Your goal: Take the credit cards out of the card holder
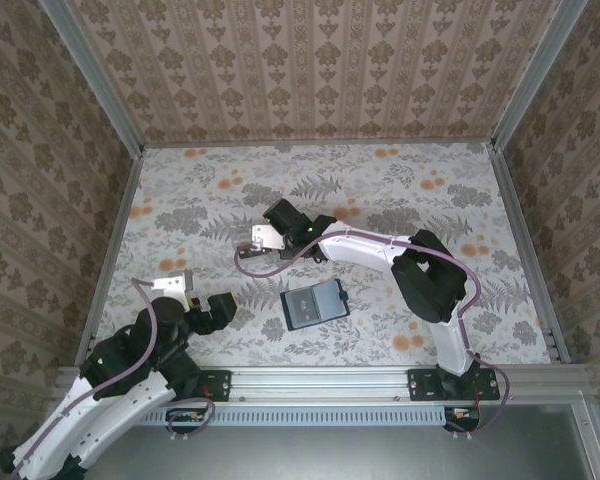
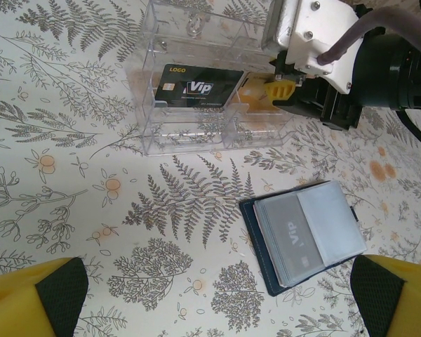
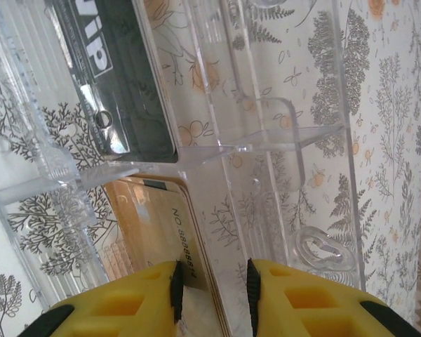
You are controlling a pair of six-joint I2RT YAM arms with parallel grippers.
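Observation:
The dark navy card holder (image 1: 314,303) lies open on the table, a grey VIP card (image 2: 288,232) showing under its clear sleeve (image 2: 330,221). My left gripper (image 2: 214,295) hangs open above the table, left of the holder (image 2: 263,242), with nothing between its yellow fingers (image 2: 35,295). My right gripper (image 1: 258,240) reaches into a clear plastic box (image 2: 196,133). Its jaws (image 3: 212,295) stand apart, with the edge of a gold card (image 3: 151,225) between them by the left pad. A black VIP card (image 2: 198,88) lies in the neighbouring compartment.
The clear box (image 3: 266,133) has upright dividers and a small hanging loop (image 3: 323,249). The right arm (image 1: 380,250) stretches across the middle of the table behind the holder. Patterned walls with metal posts (image 1: 115,250) close in the table on three sides.

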